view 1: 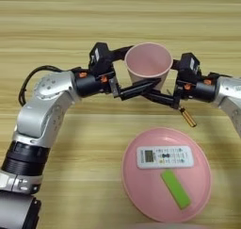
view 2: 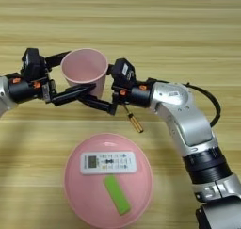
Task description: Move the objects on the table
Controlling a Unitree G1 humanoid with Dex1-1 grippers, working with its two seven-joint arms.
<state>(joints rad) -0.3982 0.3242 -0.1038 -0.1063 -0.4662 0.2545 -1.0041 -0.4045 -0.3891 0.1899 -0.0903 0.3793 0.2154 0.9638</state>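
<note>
A small pale pink plastic cup (view 1: 148,65) was held upright in the air with its mouth open upward, above the middle of the wooden table (view 1: 56,16), and both arms met at it. The left gripper (view 1: 134,72) reached in from nine o'clock with its two black fingers spread around the cup, one running behind the rim and the other passing across the front of the cup's lower wall; it was grasping the cup. The right gripper (view 2: 101,86) came in from three o'clock, its fingers also parted on either side of the cup, the lower one crossing under the left gripper's front finger; whether it pressed on the cup or only bracketed it could not be told. At about five o'clock from the cup, just beside the right gripper's lower finger, a small brass-coloured cylinder with a dark tip (view 1: 188,118) lay slanted on the wood. At six o'clock from the cup sat a large round pink plate (view 1: 136,185), holding a slim white remote control (view 1: 164,157) with a small screen at its left end and grey buttons, lying crosswise, and a bright green bar (view 1: 175,189) lying diagonally just beside it toward five o'clock.
</note>
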